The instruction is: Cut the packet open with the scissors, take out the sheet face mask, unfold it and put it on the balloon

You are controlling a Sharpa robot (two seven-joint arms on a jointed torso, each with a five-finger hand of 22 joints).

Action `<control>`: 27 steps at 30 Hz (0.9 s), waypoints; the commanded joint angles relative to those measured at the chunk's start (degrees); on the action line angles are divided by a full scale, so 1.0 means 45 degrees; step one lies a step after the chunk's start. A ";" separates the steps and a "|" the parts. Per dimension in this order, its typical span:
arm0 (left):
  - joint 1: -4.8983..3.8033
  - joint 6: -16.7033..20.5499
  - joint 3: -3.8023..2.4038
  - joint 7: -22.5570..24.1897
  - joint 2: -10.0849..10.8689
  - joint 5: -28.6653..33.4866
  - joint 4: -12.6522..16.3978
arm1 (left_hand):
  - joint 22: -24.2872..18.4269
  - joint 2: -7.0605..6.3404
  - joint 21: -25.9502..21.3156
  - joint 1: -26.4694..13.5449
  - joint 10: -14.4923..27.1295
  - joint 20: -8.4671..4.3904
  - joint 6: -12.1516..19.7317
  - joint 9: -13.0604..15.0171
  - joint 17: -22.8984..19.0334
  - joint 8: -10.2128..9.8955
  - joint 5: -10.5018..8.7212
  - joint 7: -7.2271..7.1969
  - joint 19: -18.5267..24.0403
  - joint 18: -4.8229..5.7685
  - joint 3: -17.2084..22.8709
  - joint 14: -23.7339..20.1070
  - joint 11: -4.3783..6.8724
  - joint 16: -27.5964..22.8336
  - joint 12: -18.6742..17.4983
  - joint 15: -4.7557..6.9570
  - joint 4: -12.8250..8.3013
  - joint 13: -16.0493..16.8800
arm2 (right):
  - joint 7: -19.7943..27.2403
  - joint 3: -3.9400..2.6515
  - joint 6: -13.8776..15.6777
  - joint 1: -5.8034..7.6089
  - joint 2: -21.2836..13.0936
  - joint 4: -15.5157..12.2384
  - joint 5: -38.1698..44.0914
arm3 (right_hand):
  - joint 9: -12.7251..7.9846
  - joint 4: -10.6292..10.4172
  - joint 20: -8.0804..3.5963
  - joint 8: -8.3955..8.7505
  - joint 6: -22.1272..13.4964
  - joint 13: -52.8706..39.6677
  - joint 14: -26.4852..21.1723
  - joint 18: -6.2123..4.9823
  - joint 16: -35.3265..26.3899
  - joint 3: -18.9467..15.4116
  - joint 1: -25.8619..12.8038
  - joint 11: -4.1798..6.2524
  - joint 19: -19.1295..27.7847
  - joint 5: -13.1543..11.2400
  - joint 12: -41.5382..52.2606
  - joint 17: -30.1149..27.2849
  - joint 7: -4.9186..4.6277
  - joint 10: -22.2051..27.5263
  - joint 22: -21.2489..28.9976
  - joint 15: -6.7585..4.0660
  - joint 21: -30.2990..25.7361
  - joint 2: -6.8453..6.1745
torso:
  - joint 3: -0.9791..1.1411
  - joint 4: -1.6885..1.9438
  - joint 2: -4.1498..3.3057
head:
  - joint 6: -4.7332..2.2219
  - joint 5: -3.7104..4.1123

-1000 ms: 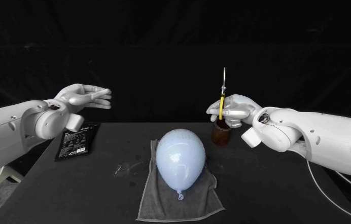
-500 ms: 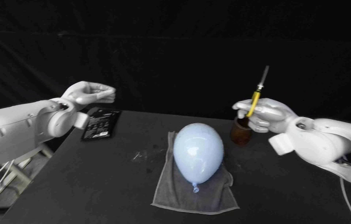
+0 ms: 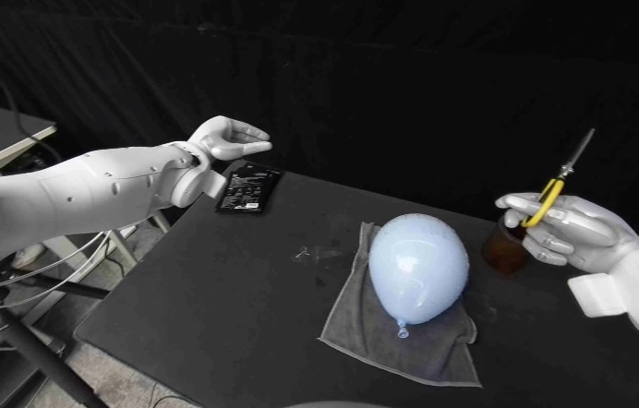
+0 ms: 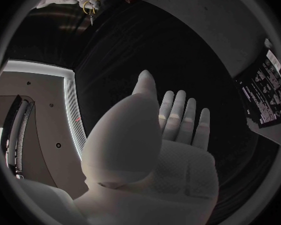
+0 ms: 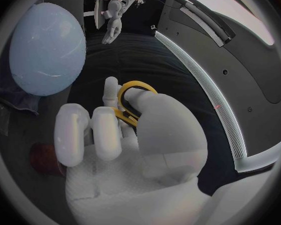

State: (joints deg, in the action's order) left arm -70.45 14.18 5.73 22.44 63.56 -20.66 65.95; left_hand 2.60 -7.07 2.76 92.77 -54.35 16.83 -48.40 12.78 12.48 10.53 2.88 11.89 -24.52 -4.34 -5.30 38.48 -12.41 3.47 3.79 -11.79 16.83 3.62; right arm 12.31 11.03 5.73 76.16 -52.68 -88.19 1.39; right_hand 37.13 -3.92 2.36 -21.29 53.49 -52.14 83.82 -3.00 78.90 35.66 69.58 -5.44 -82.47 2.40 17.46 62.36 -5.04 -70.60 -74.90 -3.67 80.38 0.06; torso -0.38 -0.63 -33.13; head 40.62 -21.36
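A pale blue balloon [image 3: 419, 265] lies on a grey towel [image 3: 400, 339] in the middle of the black table; it also appears in the right wrist view [image 5: 47, 47]. The black packet [image 3: 249, 188] lies flat near the table's far left corner [image 4: 262, 92]. My left hand [image 3: 229, 138] hovers just above and behind the packet, fingers stretched out, holding nothing. My right hand [image 3: 572, 231] is raised right of the balloon and grips yellow-handled scissors [image 3: 557, 185], blades closed and pointing up. Its fingers pass through the yellow loops [image 5: 137, 92].
A brown jar [image 3: 505, 247] stands right of the balloon, just beside my right hand. A small clear scrap [image 3: 309, 254] lies on the table left of the towel. The table's left edge [image 3: 140, 274] drops off toward a metal stand.
The whole head view has swung, so the camera moved. My left hand's fingers opened wider. The right hand still holds the scissors upright.
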 commanded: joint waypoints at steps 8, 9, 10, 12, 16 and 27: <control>0.0212 0.2221 0.0032 -0.0488 -0.0611 -0.2998 -0.0841 | -0.0125 -0.1949 -0.0174 -0.0603 0.2064 0.0030 0.2066 -0.0484 -0.0686 -0.0787 0.0034 0.0620 0.1449 0.0231 -0.1242 -0.2022 -0.0401 -0.0166 -0.0117 -0.0341 0.0102 -0.0060 | 0.0087 -0.0015 0.0039 -0.0027 0.0021 -0.0119 0.0324 | 0.0017 -0.0003 -0.0009 -0.0092 -0.0011 0.0002 0.0348 0.0022 0.0056 -0.0061 0.0068 0.1271 -0.0048 0.0089 0.7317 -0.0008 0.0111 -0.3007 -0.1261 -0.0082 0.0013 0.0111 | -0.0003 -0.0004 -0.0003 | 0.0057 -0.1211; 0.0226 0.2319 0.0033 -0.0584 -0.0683 -0.3276 -0.0941 | -0.0132 -0.2095 -0.0179 -0.0717 0.2274 0.0033 0.2442 -0.0576 -0.0710 -0.0897 0.0039 0.0619 0.1570 0.0233 -0.1380 -0.2077 -0.0457 -0.0151 -0.0120 -0.0366 0.0109 -0.0063 | 0.0082 -0.0015 0.0055 -0.0028 0.0026 -0.0122 0.0349 | 0.0017 -0.0003 -0.0009 -0.0092 -0.0011 0.0002 0.0348 0.0022 0.0056 -0.0061 0.0068 0.1271 -0.0048 0.0089 0.7317 -0.0008 0.0111 -0.3007 -0.1261 -0.0082 0.0013 0.0111 | -0.0004 -0.0003 -0.0003 | 0.0056 -0.1249; 0.0252 0.2490 0.0034 -0.0747 -0.0818 -0.3755 -0.1128 | -0.0144 -0.2158 -0.0192 -0.0795 0.2410 0.0037 0.2604 -0.0613 -0.0754 -0.0949 0.0040 0.0576 0.1708 0.0238 -0.1447 -0.2201 -0.0495 -0.0159 -0.0123 -0.0394 0.0108 -0.0067 | 0.0073 -0.0015 0.0077 -0.0029 0.0036 -0.0129 0.0404 | 0.0017 -0.0003 -0.0009 -0.0092 -0.0011 0.0002 0.0348 0.0022 0.0056 -0.0061 0.0068 0.1271 -0.0048 0.0089 0.7317 -0.0008 0.0111 -0.3007 -0.1261 -0.0082 0.0013 0.0111 | 0.0001 -0.0002 -0.0001 | 0.0047 -0.1278; 0.0288 0.2666 0.0035 -0.0959 -0.0976 -0.4305 -0.1347 | -0.0160 -0.2187 -0.0211 -0.0868 0.2449 0.0041 0.2626 -0.0614 -0.0783 -0.0956 0.0038 0.0547 0.1870 0.0246 -0.1483 -0.2284 -0.0516 -0.0165 -0.0115 -0.0413 0.0109 -0.0063 | 0.0062 -0.0015 0.0100 -0.0031 0.0045 -0.0137 0.0468 | 0.0020 -0.0004 -0.0009 -0.0095 -0.0009 -0.0020 0.0345 0.0020 0.0050 -0.0061 0.0074 0.1271 -0.0042 0.0087 0.7329 -0.0025 0.0112 -0.3002 -0.1254 -0.0082 0.0006 0.0120 | -0.0001 -0.0011 0.0002 | 0.0007 -0.1389; 0.0399 0.2496 0.0036 -0.1946 -0.1368 -0.5853 -0.1907 | -0.0241 -0.2359 -0.0294 -0.1358 0.4427 0.0067 0.3998 -0.0948 -0.1286 -0.1352 0.0014 -0.0157 0.2751 0.0277 -0.1667 -0.3992 -0.0266 -0.0328 -0.0272 -0.0297 0.0119 -0.0197 | 0.0036 -0.0015 0.0134 -0.0034 0.0045 -0.0170 0.0601 | 0.0020 -0.0004 -0.0009 -0.0095 -0.0009 -0.0020 0.0345 0.0020 0.0050 -0.0061 0.0074 0.1271 -0.0042 0.0087 0.7329 -0.0025 0.0112 -0.3002 -0.1254 -0.0082 0.0006 0.0120 | -0.0006 -0.0026 0.0008 | -0.0074 -0.1537; 0.0594 0.2129 0.0034 -0.4169 -0.2406 -0.7064 -0.3249 | -0.0274 -0.2424 -0.0317 -0.1960 0.7542 0.0071 0.5167 -0.1219 -0.1773 -0.1674 0.0015 -0.1134 0.3364 0.0265 -0.1743 -0.5724 0.0269 -0.0331 -0.0321 -0.1043 0.0090 -0.0298 | 0.0031 -0.0015 0.0213 -0.0055 0.0041 -0.0208 0.0858 | 0.0024 -0.0002 -0.0009 -0.0101 -0.0007 0.0000 0.0343 0.0014 0.0047 -0.0065 0.0082 0.1271 -0.0028 0.0088 0.7290 -0.0032 0.0114 -0.2984 -0.1237 -0.0082 -0.0014 0.0127 | 0.0010 -0.0036 0.0004 | -0.0232 -0.1581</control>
State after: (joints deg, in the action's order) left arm -67.81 23.58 5.94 9.26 53.16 -48.70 51.95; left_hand 1.30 -17.96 1.49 83.97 -20.27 17.19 -25.10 7.24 4.41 3.07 2.88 6.63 -9.43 -3.47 -12.97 12.44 -11.26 1.80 2.12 -16.53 17.30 2.21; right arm 12.10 11.02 6.76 75.94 -52.54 -88.99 3.96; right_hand 37.14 -3.88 2.37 -21.42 53.58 -52.18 83.91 -2.99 78.90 35.56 69.70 -5.44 -82.45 2.64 17.46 62.20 -4.96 -70.60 -74.94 -3.58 80.36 0.16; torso -0.38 -0.74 -33.12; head 39.69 -28.47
